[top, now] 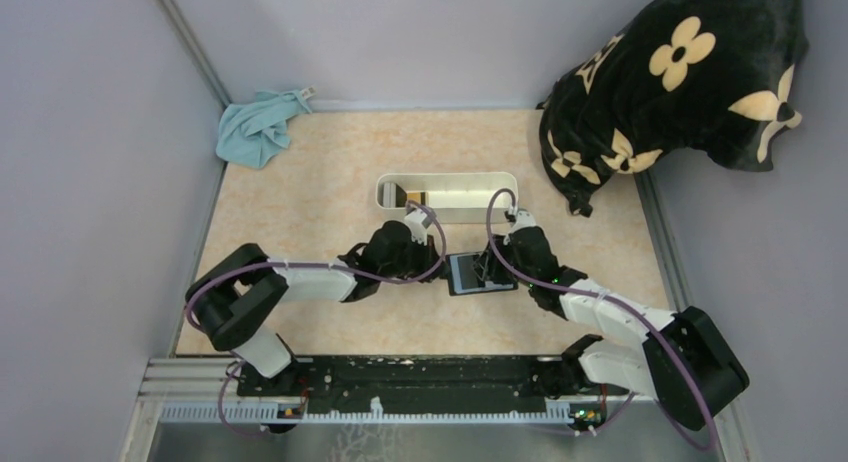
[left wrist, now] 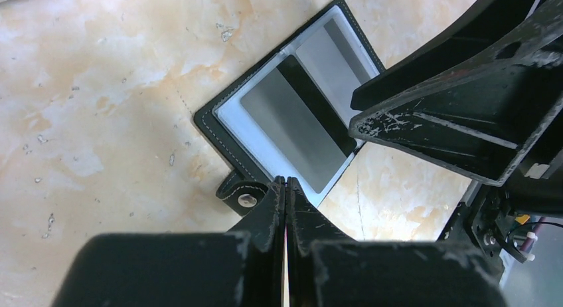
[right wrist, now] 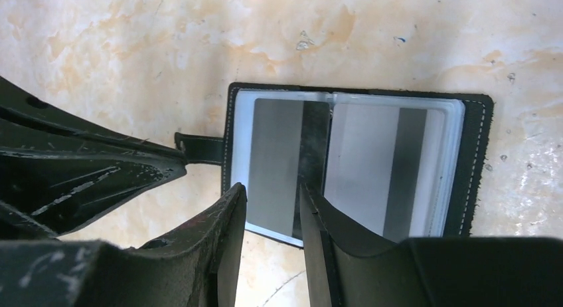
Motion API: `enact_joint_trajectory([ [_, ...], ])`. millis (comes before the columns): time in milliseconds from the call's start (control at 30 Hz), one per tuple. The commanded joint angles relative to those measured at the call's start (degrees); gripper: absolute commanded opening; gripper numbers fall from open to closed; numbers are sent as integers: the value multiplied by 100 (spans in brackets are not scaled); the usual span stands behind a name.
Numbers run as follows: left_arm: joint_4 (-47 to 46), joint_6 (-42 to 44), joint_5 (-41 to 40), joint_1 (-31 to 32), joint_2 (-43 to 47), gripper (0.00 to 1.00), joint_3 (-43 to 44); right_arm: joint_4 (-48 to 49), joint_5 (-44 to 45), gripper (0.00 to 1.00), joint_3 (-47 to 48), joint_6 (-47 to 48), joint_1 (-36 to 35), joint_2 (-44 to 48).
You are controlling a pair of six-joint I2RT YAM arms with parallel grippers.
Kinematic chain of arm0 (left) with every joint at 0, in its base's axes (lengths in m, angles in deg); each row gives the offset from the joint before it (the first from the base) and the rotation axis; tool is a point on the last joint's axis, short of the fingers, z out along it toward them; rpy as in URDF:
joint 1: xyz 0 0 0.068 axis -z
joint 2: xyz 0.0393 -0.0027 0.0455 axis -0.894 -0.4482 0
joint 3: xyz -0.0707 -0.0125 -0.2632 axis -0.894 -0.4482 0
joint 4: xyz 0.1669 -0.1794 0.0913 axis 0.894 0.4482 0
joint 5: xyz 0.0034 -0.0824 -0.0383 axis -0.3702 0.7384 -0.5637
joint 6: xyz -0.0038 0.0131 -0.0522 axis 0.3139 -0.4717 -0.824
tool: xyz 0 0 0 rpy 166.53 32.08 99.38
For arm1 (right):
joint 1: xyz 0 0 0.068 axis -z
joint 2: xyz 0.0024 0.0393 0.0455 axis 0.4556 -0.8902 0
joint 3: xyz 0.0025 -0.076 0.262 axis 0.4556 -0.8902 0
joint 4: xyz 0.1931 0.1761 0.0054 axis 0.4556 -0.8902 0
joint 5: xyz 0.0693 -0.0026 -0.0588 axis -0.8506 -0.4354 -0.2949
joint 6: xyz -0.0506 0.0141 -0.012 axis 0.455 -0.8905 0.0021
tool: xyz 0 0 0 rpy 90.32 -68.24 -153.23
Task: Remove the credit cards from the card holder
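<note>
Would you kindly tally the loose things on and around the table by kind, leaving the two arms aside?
card holder: 1
credit cards, showing in the open holder: 2
white tray: 1 (what lies inside it is too small to tell)
blue cloth: 1
black flowered cushion: 1
Total: 6

My left arm point(top: 300, 282) and right arm point(top: 610, 322) are white links set between chunky black joint housings. A purple cable point(top: 212, 280) loops along each, down to the black base rail point(top: 420, 374) with its pale slotted metal strip. My left gripper point(left wrist: 285, 182) and right gripper point(right wrist: 272, 191) are matte black, and their fingers point(right wrist: 222, 240) are long tapering wedges, scuffed with pale scratches and chipped edges, with small screws and thin wires point(left wrist: 511, 230) showing behind one of them.
</note>
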State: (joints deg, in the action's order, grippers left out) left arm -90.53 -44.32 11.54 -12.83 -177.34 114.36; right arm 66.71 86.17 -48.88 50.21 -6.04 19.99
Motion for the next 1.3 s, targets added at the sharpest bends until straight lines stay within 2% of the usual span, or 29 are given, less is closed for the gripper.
enact_joint_trajectory([
  [0,-49,47,198,19,-181,0,241,246,53,36,-92,-31,95,-42],
  [367,-212,42,537,21,-816,0,546,114,146,36,-386,-55,281,223],
  [467,-217,-53,644,17,-970,0,545,131,124,39,-392,-51,289,196],
  [1267,-337,-209,727,23,-1394,0,426,1233,-741,41,-691,-296,381,-338],
])
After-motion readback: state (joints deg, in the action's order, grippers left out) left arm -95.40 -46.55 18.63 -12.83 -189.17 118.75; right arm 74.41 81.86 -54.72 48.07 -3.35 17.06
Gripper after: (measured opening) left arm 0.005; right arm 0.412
